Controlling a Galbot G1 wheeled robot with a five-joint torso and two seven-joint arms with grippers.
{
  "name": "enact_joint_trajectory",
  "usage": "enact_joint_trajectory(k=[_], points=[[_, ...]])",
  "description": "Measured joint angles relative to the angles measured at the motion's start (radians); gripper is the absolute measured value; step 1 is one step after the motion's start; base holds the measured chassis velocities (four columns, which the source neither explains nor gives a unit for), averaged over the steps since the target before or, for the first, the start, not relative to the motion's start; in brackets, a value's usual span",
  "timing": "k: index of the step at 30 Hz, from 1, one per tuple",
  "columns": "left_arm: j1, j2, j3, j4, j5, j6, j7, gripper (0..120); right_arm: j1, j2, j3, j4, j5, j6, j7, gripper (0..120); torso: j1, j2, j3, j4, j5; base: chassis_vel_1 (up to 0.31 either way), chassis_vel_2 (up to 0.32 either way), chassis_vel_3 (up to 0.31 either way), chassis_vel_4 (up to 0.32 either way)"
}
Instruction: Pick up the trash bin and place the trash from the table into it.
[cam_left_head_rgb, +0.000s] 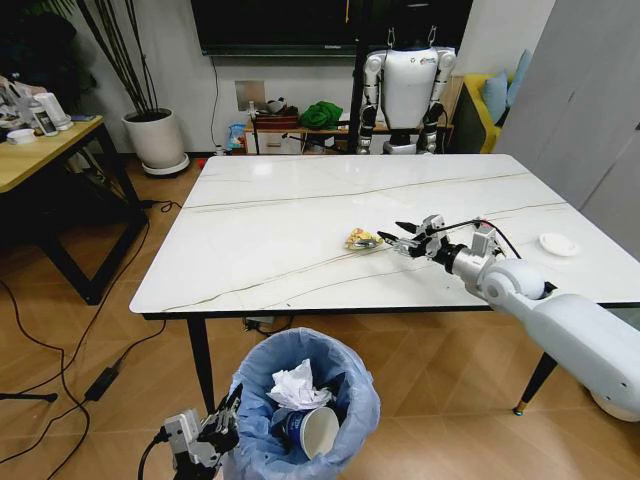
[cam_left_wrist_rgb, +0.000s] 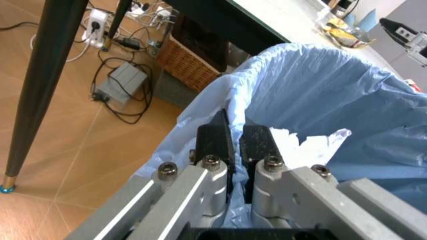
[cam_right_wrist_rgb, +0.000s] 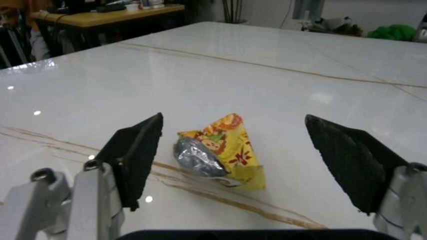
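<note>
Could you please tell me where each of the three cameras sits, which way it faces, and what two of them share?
Head view: from the robot's head, forward and down over the table; both arms show.
Left wrist view: on the left arm, looking along the left gripper, jaws shut on the trash bin rim.
Right wrist view: low over the tabletop, between the open jaws of the right gripper.
Shared: the yellow wrapper, lying on the table.

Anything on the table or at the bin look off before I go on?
Nothing damaged or spilled. The yellow wrapper lies crumpled on the table before the open right end effector; a white disc remains near the right edge. The left end effector grips the trash bin liner.
</note>
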Motion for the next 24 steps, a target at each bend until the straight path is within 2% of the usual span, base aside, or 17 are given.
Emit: enact_joint_trajectory(k=[4,24], points=[[-0.001,-0.002,-0.006,0.001,-0.004,0.000,0.000,0,0.044,0.026,-0.049,-0.025,-0.003,0.000,-0.006,98,0.000,0.000,0.000,0.0000,0.0000,0.000,0.000,0.000,0.000],[-0.009,-0.003,-0.022,0.004,-0.024,0.001,-0.001,0,0.127,0.103,-0.133,-0.125,-0.012,0.000,-0.022,100,0.000,0.000,0.000,0.0000,0.0001,0.000,0.000,0.000,0.000]])
